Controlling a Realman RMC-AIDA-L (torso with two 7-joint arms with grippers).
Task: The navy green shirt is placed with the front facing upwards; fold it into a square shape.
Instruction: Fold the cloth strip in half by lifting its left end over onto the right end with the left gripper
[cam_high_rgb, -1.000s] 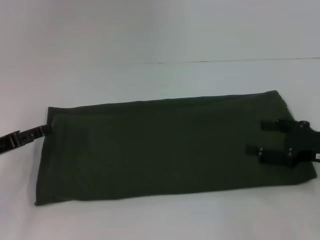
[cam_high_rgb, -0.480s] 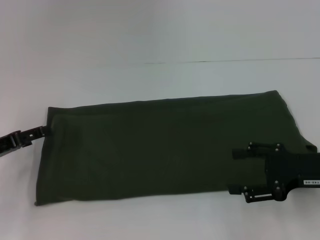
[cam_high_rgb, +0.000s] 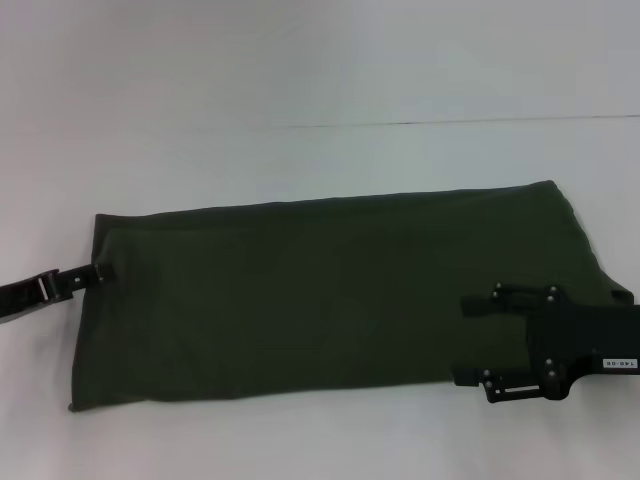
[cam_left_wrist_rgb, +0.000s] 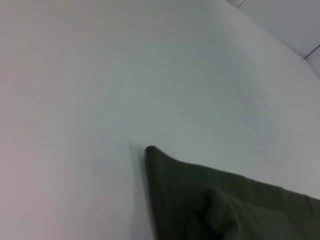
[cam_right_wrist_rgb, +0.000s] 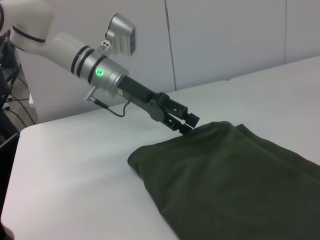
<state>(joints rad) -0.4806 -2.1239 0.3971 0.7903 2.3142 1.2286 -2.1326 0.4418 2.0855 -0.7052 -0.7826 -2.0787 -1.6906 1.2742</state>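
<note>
Head view is showing the olive green shirt (cam_high_rgb: 340, 295) lying as a long folded band on the table (cam_high_rgb: 300, 80). Left gripper (cam_high_rgb: 100, 270) is open just above its end hem; right gripper (cam_high_rgb: 485, 340) is hovering agape over the opposite end, holding nothing. Soft, limp cloth; corners appear the best holds.

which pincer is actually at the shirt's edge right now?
The left pincer, at the shirt's left short edge; the right pincer hovers open over the right end.

Shirt (cam_high_rgb: 340, 295): soft matt olive cloth, smooth, faintly creased. Table (cam_high_rgb: 300, 70): smooth white, matt. Left gripper (cam_right_wrist_rgb: 187, 122): black matt plastic; arm casing glossy white with silver metal.
</note>
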